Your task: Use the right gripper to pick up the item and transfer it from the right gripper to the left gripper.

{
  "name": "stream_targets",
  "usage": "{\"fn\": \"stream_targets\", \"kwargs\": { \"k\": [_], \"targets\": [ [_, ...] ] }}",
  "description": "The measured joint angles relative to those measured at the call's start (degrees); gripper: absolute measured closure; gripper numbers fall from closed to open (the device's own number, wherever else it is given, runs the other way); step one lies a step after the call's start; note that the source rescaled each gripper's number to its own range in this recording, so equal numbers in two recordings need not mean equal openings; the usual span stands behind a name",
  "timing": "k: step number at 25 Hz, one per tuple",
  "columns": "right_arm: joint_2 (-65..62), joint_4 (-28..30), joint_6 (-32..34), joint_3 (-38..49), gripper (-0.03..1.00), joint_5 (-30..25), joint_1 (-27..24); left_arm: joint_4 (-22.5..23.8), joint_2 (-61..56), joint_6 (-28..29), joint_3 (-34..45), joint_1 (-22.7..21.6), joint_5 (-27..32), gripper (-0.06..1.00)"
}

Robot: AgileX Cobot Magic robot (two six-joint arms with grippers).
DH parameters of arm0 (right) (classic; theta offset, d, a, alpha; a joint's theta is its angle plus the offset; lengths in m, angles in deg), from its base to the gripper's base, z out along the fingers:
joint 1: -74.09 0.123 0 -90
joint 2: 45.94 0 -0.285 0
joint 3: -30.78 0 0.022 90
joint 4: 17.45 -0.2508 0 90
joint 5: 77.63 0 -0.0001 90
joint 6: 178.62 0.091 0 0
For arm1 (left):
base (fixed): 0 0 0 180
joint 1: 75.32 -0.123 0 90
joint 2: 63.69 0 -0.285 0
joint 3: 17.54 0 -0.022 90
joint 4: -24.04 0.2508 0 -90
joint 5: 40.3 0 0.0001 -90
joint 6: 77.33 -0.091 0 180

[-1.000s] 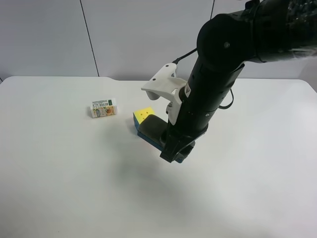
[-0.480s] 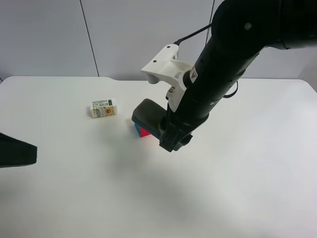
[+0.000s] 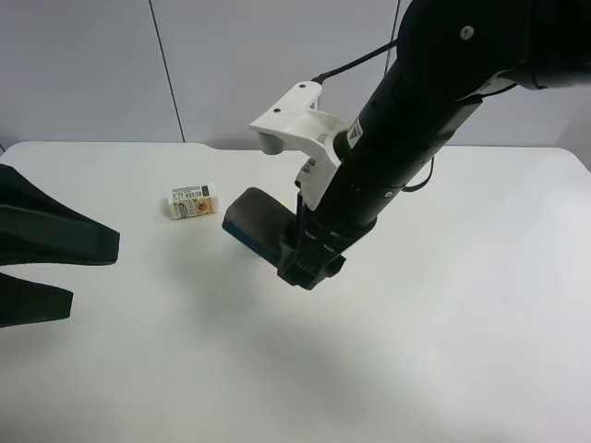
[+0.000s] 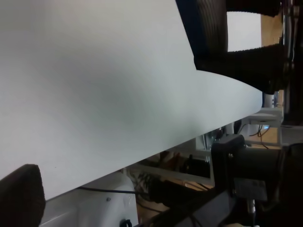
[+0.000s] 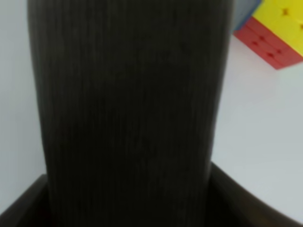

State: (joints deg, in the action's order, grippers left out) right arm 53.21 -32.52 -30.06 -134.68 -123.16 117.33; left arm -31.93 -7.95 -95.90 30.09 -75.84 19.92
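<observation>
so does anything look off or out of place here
Nothing stands out. The eraser is tilted, but only because the right gripper holds it off the table. The packet lies flat, and nothing looks spilled or damaged.

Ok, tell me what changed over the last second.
The right gripper lifted the eraser a little higher and carried it toward the exterior high view's left. The left gripper came into view there, open. The packet stayed put.
</observation>
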Motion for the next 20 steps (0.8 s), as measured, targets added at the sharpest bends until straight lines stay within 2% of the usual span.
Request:
{"fn": "stream_targets", "kwargs": {
  "k": [10, 20],
  "targets": [
    [0.0, -10.0, -9.9, 0.0, 0.96, 0.3, 0.0, -4.5, 5.0, -3.3, 0.0, 0.0, -0.2, -0.06],
    [0.0, -17.6, -18.8, 0.0, 0.96, 1.0, 0.0, -8.5, 9.1, -7.1, 0.0, 0.0, -0.4, -0.06]
  ]
}}
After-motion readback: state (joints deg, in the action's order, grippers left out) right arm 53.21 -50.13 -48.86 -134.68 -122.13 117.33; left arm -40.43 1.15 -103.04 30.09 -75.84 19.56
